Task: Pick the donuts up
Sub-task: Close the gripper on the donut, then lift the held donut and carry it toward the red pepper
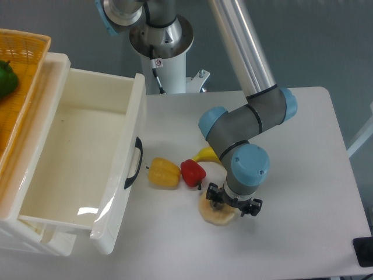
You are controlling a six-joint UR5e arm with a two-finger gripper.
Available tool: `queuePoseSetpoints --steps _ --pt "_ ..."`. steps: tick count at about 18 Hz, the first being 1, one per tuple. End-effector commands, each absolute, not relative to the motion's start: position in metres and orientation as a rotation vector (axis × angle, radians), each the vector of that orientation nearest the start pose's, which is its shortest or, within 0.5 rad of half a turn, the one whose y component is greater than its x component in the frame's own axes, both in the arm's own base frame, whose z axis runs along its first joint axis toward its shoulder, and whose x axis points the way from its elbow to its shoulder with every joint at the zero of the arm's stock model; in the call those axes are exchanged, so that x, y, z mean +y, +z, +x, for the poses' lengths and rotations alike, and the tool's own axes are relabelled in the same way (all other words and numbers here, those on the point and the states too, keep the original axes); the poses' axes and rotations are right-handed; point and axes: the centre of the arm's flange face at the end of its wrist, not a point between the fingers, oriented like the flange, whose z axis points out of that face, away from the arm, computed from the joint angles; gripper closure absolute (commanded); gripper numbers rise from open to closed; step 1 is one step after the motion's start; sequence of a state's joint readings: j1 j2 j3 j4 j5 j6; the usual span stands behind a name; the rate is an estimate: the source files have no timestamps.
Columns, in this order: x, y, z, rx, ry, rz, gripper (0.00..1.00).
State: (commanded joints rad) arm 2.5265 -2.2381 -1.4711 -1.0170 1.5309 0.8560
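Observation:
The pale tan donut lies flat on the white table, front centre, partly hidden by my gripper. My gripper points straight down right over the donut's far right part, at or just above it. Its fingers are wide open, not shut on the donut.
A red pepper and a yellow bell pepper lie just left of the donut. A yellow banana pokes out behind the arm. An open white drawer stands at left, with a wicker basket holding a green pepper.

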Motion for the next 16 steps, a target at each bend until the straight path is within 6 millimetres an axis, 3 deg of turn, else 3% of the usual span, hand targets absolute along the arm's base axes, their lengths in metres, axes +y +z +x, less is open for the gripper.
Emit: queuePoseSetpoints --steps 6,11,14,16 --pt "0.513 0.189 -0.488 -0.155 -0.047 -3.106 0.8" --pt "0.515 0.207 -0.489 -0.13 -0.048 -3.06 0.82" --pt "0.515 0.229 -0.485 -0.037 -0.014 -3.046 0.82" --pt "0.514 0.233 -0.481 0.056 -0.006 -3.043 0.82"
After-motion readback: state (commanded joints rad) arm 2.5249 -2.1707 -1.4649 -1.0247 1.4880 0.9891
